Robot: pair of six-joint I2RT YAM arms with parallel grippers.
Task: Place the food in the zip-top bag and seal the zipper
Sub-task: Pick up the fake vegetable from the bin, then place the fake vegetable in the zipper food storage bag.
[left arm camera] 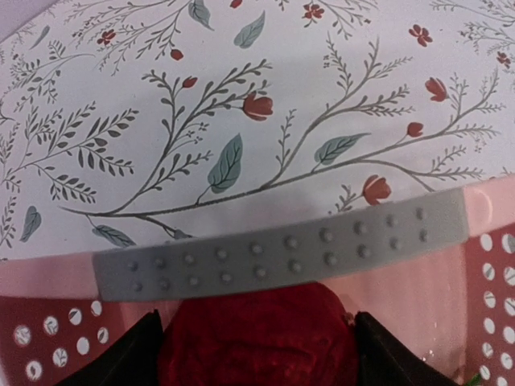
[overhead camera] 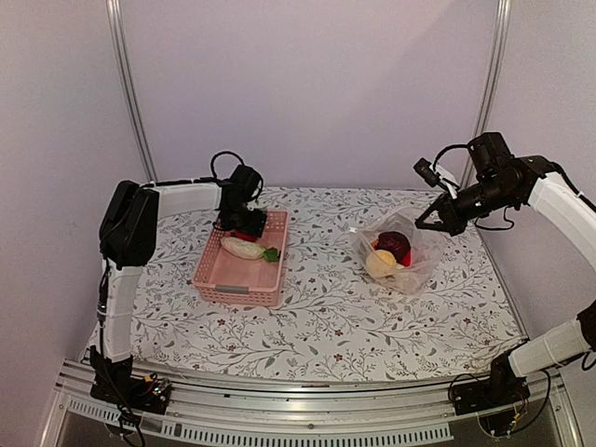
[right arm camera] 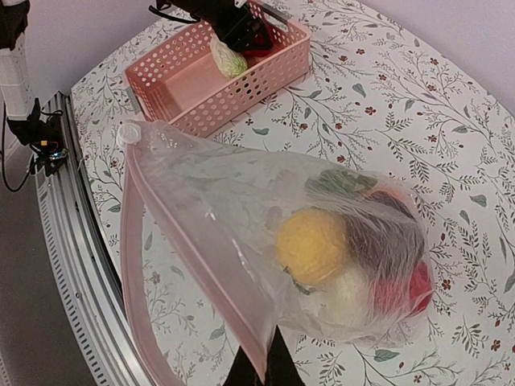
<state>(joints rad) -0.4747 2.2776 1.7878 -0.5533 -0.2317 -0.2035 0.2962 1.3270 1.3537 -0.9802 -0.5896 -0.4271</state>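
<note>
We find the bag (right arm camera: 241, 201) open, zipper (right arm camera: 201, 273) unsealed, holding a yellow piece (right arm camera: 312, 245) and purple piece (overhead camera: 393, 244); radish (overhead camera: 244, 248) and red piece (left arm camera: 256, 338) lie in the basket (overhead camera: 237, 293).

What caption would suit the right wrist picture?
Right fingers pinch the rim of a clear bag holding a yellow fruit and other toy food; a pink basket sits beyond.

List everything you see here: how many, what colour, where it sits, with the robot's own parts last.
basket: one, pink, left of centre.
radish: one, white with green leaves, in the basket.
red fruit: one, dark red, at the basket's far end.
zip-top bag: one, clear, right side, mouth open.
yellow ball: one, in the bag.
purple piece: one, dark, in the bag.
red piece: one, in the bag.
tablecloth: one, white floral.
left gripper: black, jaws closing on the red fruit.
right gripper: black, jaws pinching the bag's edge.
</note>
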